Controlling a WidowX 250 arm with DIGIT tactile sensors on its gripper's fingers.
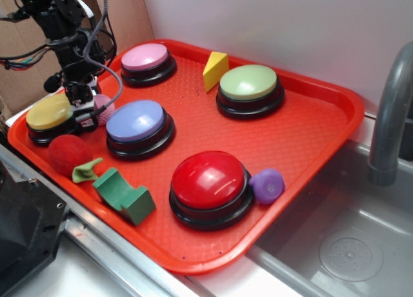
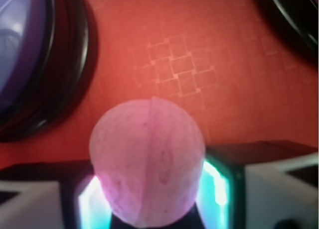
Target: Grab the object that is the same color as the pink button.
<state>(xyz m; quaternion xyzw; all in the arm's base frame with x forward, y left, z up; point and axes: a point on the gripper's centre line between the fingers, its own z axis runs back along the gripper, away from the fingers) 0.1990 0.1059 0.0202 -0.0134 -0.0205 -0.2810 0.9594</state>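
Fingers point(image 2: 234, 189) pinch the pink ball point(image 2: 147, 162) over the red tray point(image 2: 199, 64)

The arm point(image 1: 61, 19) is black, jointed metal, with a braided grey cable point(image 1: 97, 35) looping at three o'clock; its hand point(image 1: 84, 106) carries white-and-black fingers point(image 2: 35, 204) (edges glowing teal close up).

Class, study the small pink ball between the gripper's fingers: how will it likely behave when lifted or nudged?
The pink ball is round, so it would probably roll across the red tray if released. It looks small against the gripper, so likely light. Its curved sides give the fingers little flat contact, so it might slip.
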